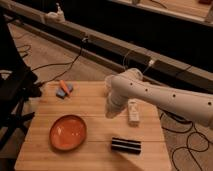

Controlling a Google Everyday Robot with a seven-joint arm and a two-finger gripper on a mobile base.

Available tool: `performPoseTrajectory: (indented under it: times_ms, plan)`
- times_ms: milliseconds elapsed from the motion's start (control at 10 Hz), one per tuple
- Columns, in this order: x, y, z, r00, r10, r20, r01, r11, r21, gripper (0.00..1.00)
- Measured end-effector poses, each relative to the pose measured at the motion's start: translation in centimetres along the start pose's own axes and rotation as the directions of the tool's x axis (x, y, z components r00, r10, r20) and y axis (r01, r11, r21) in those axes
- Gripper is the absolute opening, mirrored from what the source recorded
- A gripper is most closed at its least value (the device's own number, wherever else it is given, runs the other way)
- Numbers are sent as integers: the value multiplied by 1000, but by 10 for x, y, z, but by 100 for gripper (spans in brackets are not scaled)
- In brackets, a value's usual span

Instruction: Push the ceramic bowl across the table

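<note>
The ceramic bowl (68,132), a shallow glossy orange-red dish, lies on the front left part of the light wooden table (90,102). My white arm reaches in from the right over the middle of the table. The gripper (110,113) hangs at its end, to the right of the bowl and a little farther back, apart from it. The arm hides the white cup.
A small white box (133,111) stands just right of the gripper. A flat black object (125,145) lies near the front edge, right of the bowl. A blue and orange item (64,89) lies at the back left corner. Cables run over the floor around the table.
</note>
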Motion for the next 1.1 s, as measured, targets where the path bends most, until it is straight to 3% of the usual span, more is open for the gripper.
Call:
performPoseTrajectory:
  times_ms: [500, 800, 1100]
  plan:
    - [-3, 0, 3, 1000, 3, 12, -3, 1000, 0, 0]
    - [-7, 18, 31, 999, -34, 2, 34, 999, 3, 0]
    - [1, 41, 68, 995, -90, -49, 89, 996, -7, 0]
